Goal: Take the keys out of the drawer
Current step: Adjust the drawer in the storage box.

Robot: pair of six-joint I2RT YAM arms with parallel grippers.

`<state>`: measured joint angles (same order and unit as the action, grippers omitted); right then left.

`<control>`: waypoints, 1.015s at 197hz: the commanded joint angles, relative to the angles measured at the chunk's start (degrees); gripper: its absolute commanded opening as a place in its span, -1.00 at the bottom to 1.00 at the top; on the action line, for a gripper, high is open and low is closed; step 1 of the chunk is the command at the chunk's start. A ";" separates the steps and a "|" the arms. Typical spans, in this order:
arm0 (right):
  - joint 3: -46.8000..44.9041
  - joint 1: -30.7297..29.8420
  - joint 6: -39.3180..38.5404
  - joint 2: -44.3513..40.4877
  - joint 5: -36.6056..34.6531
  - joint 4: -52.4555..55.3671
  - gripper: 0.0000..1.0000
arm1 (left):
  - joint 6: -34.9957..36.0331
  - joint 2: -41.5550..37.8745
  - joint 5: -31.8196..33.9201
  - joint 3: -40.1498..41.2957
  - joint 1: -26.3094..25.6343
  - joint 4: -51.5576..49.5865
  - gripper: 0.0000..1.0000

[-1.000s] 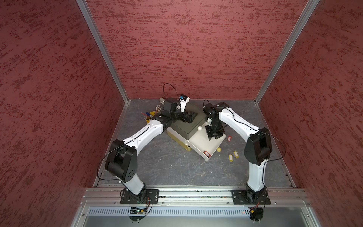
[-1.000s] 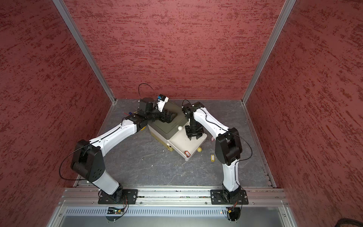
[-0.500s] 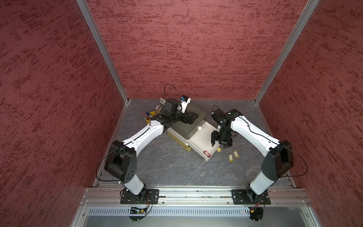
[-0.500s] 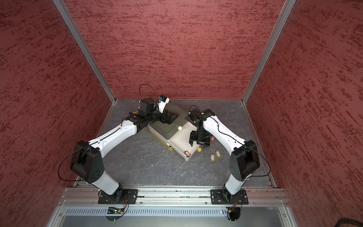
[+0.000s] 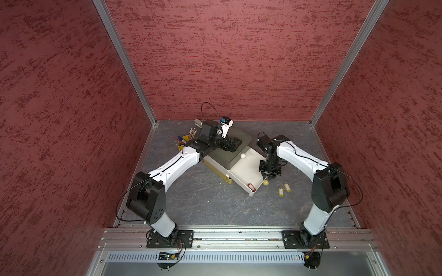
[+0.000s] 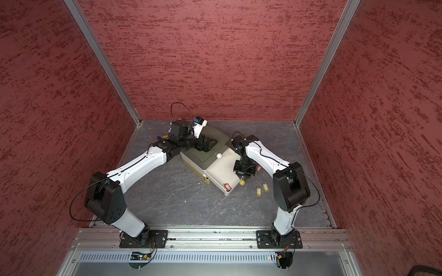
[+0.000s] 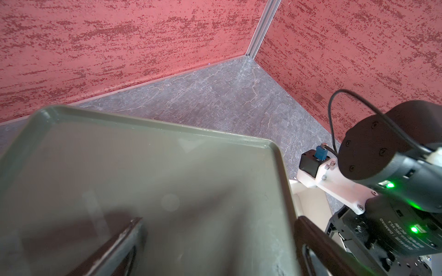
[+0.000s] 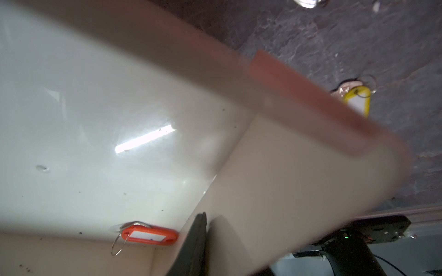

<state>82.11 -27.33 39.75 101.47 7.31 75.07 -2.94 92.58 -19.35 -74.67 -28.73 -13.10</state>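
A red-tagged key (image 5: 251,186) lies flat in the near corner of the open white drawer (image 5: 241,165). Just right of it, on the floor, the nearer yellow-tagged key (image 5: 280,192) and the farther yellow-tagged key (image 5: 287,187) lie side by side.

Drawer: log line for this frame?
drawer open; red key inside, front corner; yellow keys on table; left gripper open over cabinet; right gripper at drawer front

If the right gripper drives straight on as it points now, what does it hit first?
Probably the drawer floor beside its side wall, though depth is unclear; the right gripper looks aimed clear of the red-tagged key.
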 commanded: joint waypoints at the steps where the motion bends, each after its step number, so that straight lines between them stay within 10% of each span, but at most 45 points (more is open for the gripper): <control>1: 0.32 -2.85 0.28 -2.41 1.65 -5.81 -0.74 | -1.84 1.83 -0.16 2.23 -0.54 -13.18 1.00; 124: -2.72 -11.62 4.66 -4.80 -5.06 -13.88 -1.00 | -1.81 -1.30 1.41 5.40 -0.07 -16.28 0.99; 200: -3.92 -6.68 2.97 -5.83 -5.64 -6.92 -0.58 | -2.24 -1.89 1.42 6.55 0.52 -15.55 0.99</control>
<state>79.11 -33.82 45.93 97.06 -1.50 67.48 -2.94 88.68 -18.98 -72.07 -28.69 -16.36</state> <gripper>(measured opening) 0.206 0.996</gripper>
